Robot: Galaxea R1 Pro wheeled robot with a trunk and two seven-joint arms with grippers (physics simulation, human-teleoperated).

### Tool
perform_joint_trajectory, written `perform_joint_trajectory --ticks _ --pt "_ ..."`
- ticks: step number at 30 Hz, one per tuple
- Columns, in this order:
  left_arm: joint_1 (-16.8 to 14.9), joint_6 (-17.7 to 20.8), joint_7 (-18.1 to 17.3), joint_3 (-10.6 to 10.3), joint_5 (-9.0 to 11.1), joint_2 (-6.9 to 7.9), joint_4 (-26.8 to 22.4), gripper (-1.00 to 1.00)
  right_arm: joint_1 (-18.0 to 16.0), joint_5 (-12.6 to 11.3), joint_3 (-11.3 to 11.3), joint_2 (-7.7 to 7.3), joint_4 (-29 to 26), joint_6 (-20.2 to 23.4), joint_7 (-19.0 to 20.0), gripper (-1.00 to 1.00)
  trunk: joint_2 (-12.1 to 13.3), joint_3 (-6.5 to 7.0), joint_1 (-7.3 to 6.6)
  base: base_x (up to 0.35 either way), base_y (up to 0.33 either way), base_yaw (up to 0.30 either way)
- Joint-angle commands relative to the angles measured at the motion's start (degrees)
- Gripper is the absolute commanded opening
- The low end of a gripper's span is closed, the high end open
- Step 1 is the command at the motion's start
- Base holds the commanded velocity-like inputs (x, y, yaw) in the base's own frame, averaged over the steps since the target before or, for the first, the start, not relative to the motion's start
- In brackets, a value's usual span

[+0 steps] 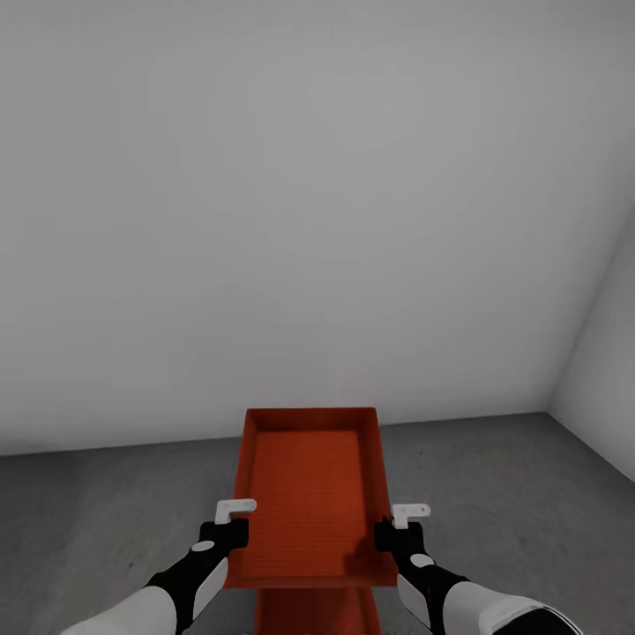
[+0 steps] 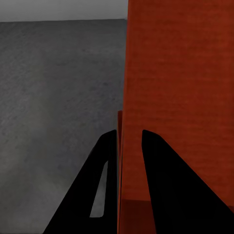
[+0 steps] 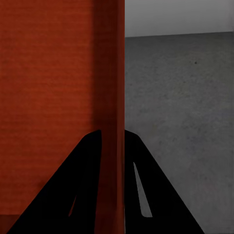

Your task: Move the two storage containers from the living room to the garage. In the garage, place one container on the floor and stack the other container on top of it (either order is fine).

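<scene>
- The upper bin [image 1: 309, 494] — red-orange, open on top and with nothing inside — is held level in front of the robot, one long side wall in each gripper.
- The left gripper [image 1: 231, 520] sits at the bin's left wall, near the end closest to the robot; in the left wrist view its two dark fingers [image 2: 92, 195] straddle that wall [image 2: 121, 146], one inside the bin and one outside.
- The right gripper [image 1: 404, 522] mirrors this at the right wall; in the right wrist view its fingers [image 3: 146, 195] straddle the thin wall [image 3: 109, 122], with a gap to be seen on the inner side.
- A second bin [image 1: 317, 613], the same red-orange, shows just below the near end of the held one, at the bottom edge of the head view; whether the two touch cannot be told.
- The floor [image 1: 494, 494] under and around the bins is dark grey, mottled concrete — it also shows beside the bin in both wrist views.
- A plain white wall [image 1: 309, 220] rises behind the bins, meeting another white wall [image 1: 608, 370] in a corner at the right of the head view.
</scene>
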Motion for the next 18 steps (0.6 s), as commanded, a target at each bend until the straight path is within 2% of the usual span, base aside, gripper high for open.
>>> perform_joint_trajectory --ticks 1,18 --pt "-0.1 -2.2 0.7 1.3 -0.2 2.41 -0.1 -1.0 -0.1 -1.5 -2.5 -0.41 0.3 -0.4 -0.1 -1.0 -0.1 -0.17 0.0 0.0 0.0 0.0" --pt "-0.1 -2.2 0.7 1.3 -0.2 2.41 -0.1 -1.0 -0.1 -1.5 -2.5 -0.41 0.3 -0.4 -0.1 -1.0 -0.1 -1.71 0.0 0.0 0.0 0.0"
